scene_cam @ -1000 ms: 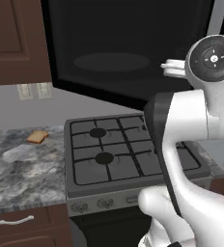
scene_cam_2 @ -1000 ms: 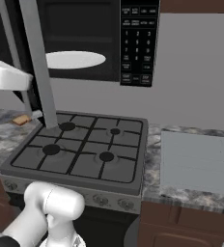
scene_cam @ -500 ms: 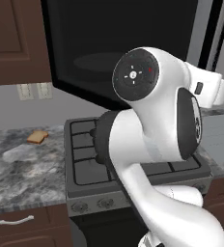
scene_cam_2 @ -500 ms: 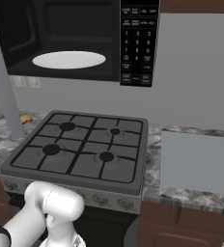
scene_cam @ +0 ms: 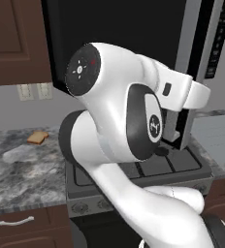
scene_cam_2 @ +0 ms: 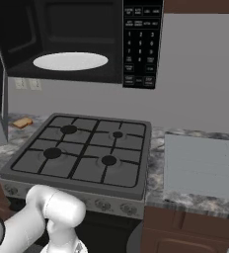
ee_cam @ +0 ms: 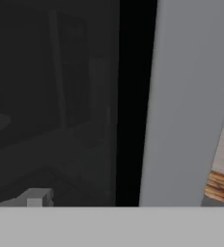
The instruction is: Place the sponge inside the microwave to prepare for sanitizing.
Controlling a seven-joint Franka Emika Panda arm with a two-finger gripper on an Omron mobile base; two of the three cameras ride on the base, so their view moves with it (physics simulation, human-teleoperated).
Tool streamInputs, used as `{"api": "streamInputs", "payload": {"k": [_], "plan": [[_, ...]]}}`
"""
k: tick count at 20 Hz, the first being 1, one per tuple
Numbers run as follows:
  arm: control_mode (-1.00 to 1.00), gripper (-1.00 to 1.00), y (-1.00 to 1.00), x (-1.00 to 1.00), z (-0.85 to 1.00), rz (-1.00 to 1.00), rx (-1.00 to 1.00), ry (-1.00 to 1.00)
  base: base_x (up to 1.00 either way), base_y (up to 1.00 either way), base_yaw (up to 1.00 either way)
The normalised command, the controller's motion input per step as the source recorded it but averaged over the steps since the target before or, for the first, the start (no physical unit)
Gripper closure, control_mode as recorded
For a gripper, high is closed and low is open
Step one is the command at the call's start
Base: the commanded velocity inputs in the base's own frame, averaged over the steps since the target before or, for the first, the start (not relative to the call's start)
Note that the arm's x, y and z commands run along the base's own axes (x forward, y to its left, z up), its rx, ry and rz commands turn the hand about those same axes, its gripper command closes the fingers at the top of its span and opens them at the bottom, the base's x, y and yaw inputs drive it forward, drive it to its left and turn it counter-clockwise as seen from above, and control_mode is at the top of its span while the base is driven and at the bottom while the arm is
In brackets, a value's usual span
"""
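Up above the stove, the large black box-shaped microwave [scene_cam_2: 82, 44] stands open, its white round turntable [scene_cam_2: 70, 61] bare. Its grey-edged dark glass door [scene_cam: 189, 72] swings out beside the white arm. Whether the gripper grasps anything I cannot tell. A tan sponge lies on the grey marbled counter [scene_cam: 17, 169].

- I see the microwave [scene_cam_2: 141, 44] in glossy black, its door [scene_cam: 194, 72] edged in matt grey.
- The bench [scene_cam: 17, 169] looks like polished grey marble.
- Cabinets [scene_cam: 15, 41] show dark brown wood.
- The stove [scene_cam_2: 79, 153] looks like matt grey metal.
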Motion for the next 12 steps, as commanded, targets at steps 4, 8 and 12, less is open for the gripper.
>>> {"api": "streamInputs", "payload": {"k": [4,8,12], "plan": [[-1.0,-1.0,0.42,0.0,0.0,-0.11,-0.01,0.0,0.0,0.0,0.0],[-1.0,-1.0,0.62,0.0,-0.01,-0.08,0.0,0.0,0.0,0.0,0.0],[-1.0,-1.0,0.76,-0.11,0.0,-0.06,0.0,0.0,0.0,0.0,0.0]]}}
